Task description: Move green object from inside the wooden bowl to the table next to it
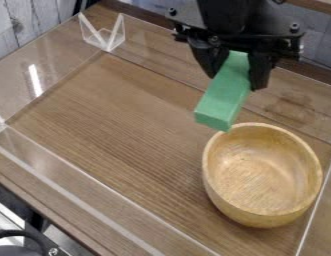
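the gripper [239, 62] is pinching the top end of the green object [223, 96], so the block hangs down, tilted, in the air. it is up above the far left edge of the wooden bowl [264, 175] and touches nothing else. the bowl looks empty. holding it high likely helps it get over the thick rim. the table [114, 120] is brown wood with a bare patch left of the bowl, a good spot to land. clear low walls [48, 180] stand round it.

No legible text, seemingly, anywhere.
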Available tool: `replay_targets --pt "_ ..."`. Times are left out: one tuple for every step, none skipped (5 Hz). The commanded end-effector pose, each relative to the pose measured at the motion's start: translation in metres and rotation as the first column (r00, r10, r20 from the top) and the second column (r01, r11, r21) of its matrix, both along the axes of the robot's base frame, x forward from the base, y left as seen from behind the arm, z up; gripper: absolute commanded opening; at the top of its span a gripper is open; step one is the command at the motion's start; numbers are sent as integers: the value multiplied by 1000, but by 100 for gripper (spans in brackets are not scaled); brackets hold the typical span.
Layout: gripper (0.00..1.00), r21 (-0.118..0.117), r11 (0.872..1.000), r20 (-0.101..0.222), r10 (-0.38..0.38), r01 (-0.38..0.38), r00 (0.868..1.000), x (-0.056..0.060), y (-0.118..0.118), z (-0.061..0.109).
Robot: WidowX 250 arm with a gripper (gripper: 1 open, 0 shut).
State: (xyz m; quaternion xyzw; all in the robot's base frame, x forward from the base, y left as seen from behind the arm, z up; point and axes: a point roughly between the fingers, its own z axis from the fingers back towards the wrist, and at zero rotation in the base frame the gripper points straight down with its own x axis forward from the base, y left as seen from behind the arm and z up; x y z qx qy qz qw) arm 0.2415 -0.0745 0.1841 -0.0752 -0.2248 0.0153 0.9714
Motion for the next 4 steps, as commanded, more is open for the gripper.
replay_targets --pt "0 -6 1000 45 22 -21 999 5 13 15" --pt "0 21 998 53 51 -52 997 14 47 9" --pt "0 44 999 56 24 -26 998 25 72 -13" --pt "0 56 998 56 4 -7 998 43 68 -35"
